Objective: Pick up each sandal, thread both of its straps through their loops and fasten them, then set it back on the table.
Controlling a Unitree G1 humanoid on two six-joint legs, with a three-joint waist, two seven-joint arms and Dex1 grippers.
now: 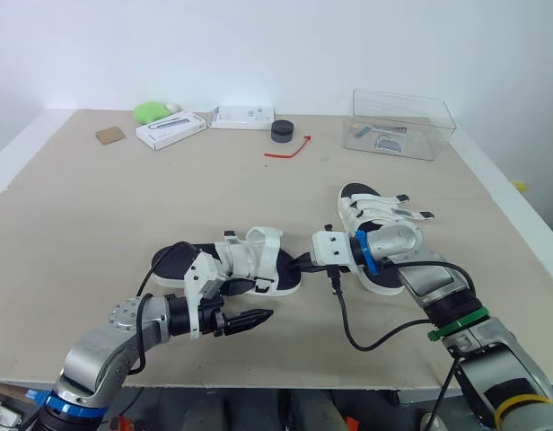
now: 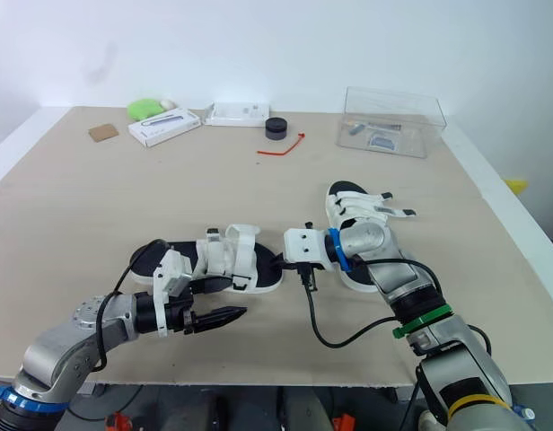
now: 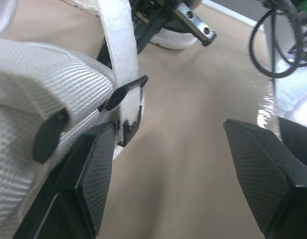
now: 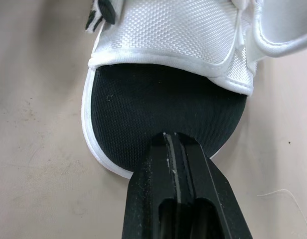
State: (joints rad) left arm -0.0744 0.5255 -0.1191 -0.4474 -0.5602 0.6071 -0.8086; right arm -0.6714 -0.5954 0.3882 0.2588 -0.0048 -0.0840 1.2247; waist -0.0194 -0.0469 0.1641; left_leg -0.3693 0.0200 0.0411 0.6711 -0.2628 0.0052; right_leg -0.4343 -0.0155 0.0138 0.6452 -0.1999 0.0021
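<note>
Beige table [image 1: 124,206] under white wall [image 1: 258,45]: left pincer [image 1: 258,317] released beside sandal [image 1: 250,256], right pincer [image 4: 171,139] clenched.

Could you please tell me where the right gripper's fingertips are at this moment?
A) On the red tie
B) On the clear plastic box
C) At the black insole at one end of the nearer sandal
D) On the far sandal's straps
C: in the right wrist view the right gripper, fingers together, has its tip over the black insole at the end of the nearer sandal.
</note>
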